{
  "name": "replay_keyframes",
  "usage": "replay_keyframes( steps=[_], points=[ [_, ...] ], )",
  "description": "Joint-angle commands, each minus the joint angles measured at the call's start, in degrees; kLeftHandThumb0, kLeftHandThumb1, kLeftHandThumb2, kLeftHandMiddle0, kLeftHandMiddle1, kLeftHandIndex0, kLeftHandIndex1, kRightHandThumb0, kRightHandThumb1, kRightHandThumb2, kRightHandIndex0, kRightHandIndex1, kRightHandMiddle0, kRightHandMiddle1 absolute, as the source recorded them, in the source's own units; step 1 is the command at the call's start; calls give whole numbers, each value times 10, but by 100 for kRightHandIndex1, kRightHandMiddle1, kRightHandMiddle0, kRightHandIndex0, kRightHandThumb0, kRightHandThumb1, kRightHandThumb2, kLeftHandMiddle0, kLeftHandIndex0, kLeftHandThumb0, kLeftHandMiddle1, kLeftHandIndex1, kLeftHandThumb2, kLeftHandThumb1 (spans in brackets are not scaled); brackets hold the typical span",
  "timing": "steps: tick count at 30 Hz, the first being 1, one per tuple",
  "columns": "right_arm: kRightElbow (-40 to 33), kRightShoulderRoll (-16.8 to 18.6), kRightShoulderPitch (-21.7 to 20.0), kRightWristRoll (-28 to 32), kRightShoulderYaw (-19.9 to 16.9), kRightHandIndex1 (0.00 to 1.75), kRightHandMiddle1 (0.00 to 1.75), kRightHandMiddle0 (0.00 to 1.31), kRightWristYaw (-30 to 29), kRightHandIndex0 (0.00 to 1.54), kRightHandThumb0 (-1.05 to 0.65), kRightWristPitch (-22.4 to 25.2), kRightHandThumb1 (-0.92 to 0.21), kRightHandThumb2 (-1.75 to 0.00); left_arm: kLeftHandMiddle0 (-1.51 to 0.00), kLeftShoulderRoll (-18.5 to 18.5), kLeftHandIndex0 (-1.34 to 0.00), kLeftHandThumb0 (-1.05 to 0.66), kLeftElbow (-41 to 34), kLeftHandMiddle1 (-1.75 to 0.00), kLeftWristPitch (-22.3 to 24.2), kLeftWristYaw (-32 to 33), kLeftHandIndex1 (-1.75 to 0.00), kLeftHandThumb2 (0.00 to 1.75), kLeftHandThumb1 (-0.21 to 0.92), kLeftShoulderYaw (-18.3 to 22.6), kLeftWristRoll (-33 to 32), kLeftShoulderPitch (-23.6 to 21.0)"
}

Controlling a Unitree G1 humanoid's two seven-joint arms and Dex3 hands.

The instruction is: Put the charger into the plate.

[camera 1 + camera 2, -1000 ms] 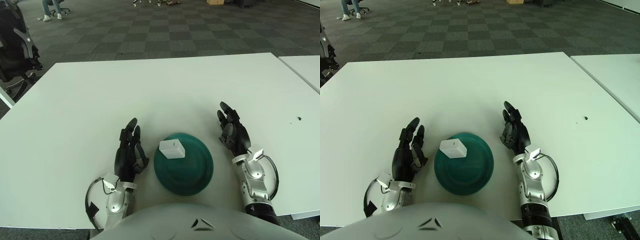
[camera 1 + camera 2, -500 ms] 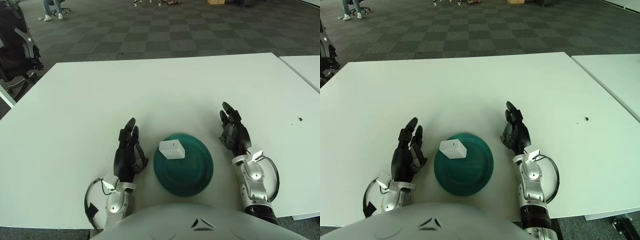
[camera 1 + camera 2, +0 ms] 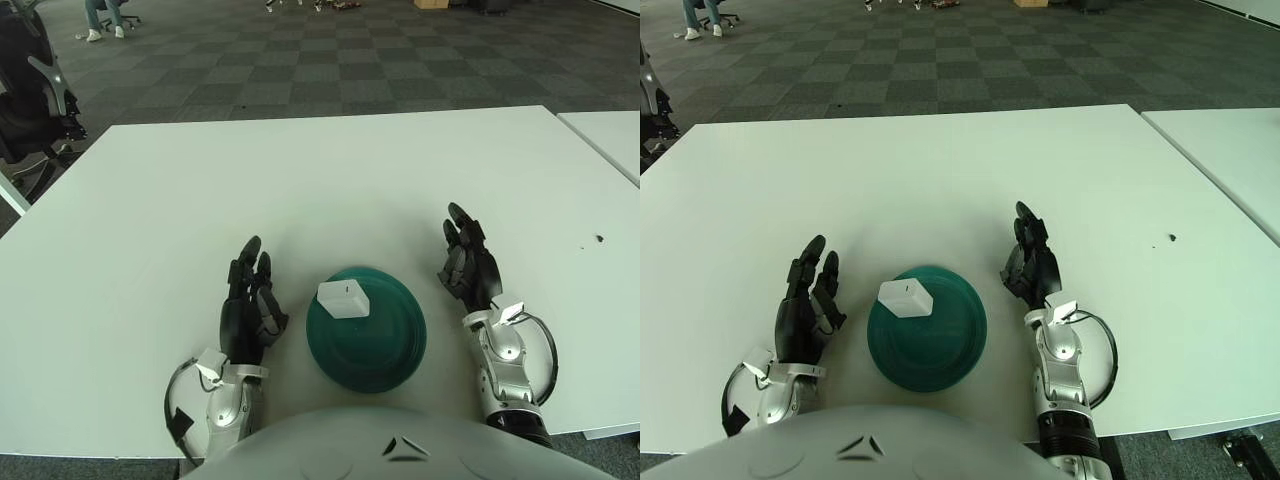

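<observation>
A white boxy charger lies in the dark green plate, on its upper left part. The plate sits on the white table near the front edge. My left hand rests just left of the plate, fingers relaxed and open, holding nothing. My right hand rests just right of the plate, fingers extended and open, holding nothing. Neither hand touches the plate or the charger.
The white table stretches far ahead of the plate. A second white table stands at the right with a gap between. A small dark speck lies at the right. A black chair stands off the left corner.
My left hand has drifted a little to the left and back, away from the plate. My right hand has barely moved. The charger and plate have not moved.
</observation>
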Motion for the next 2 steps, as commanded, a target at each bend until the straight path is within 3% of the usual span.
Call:
replay_keyframes(
  steps=[1, 2],
  points=[
    [55, 43, 58, 17, 18, 0, 35, 0, 0, 5, -87, -12, -92, -97, -16, -13, 0, -97, 33, -1, 19, -4, -53, 105, 92, 4, -13, 32],
    [54, 44, 60, 16, 19, 0, 35, 0, 0, 5, -87, -14, -92, -97, -16, -13, 0, -97, 33, -1, 19, -5, -54, 105, 92, 4, -14, 32]
  ],
)
